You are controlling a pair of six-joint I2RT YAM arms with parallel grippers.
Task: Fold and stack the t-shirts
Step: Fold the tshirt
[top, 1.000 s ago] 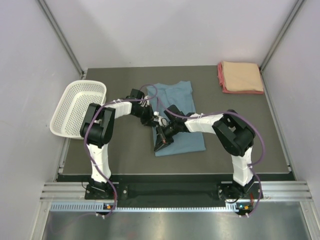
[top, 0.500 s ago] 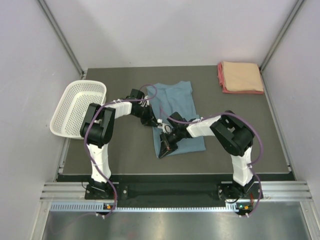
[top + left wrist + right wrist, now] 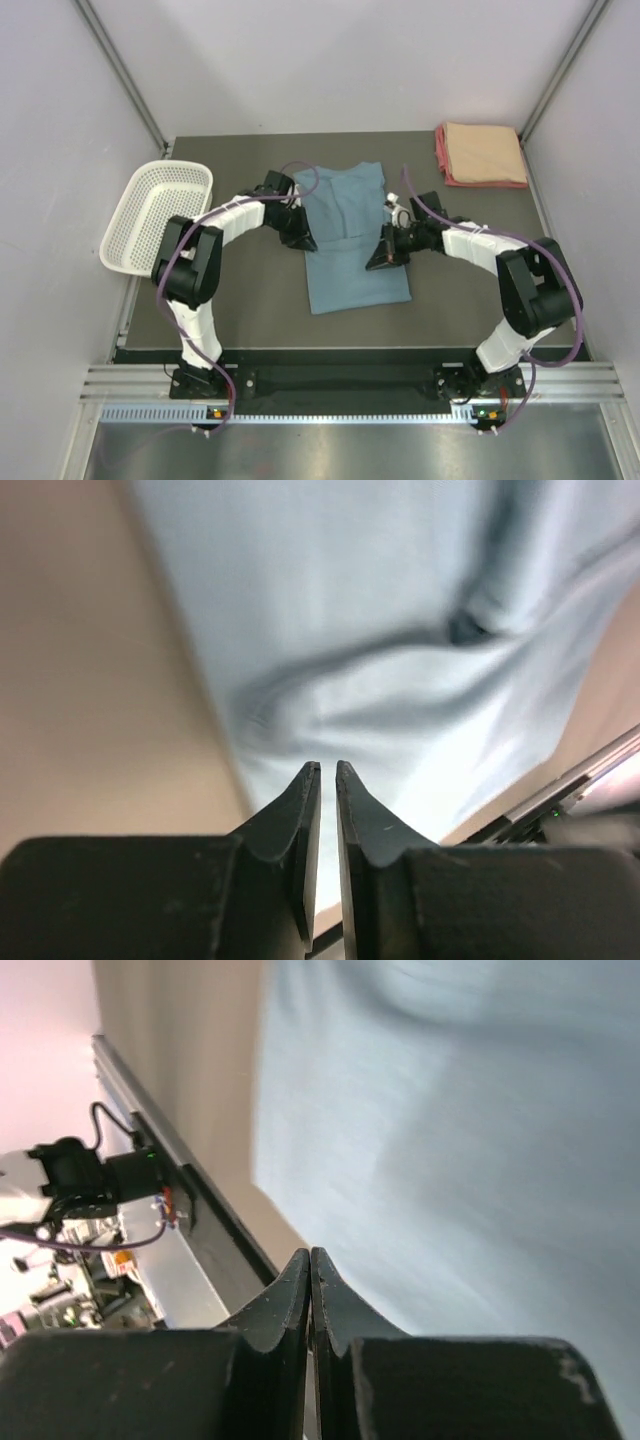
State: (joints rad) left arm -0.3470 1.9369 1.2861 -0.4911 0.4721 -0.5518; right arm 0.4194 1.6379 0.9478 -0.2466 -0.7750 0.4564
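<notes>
Top external: left claw (image 3: pixel 300 238) at left edge of blue shirt (image 3: pixel 350 225), narrowly parted, empty. At right edge, right claw (image 3: pixel 384 258) closed.

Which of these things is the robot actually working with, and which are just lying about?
Part of the job: blue-grey t-shirt lying flat mid-table.
Just lying about: white mesh basket at the left edge; folded peach t-shirt stacked on the pink-red t-shirt in the far right corner.
</notes>
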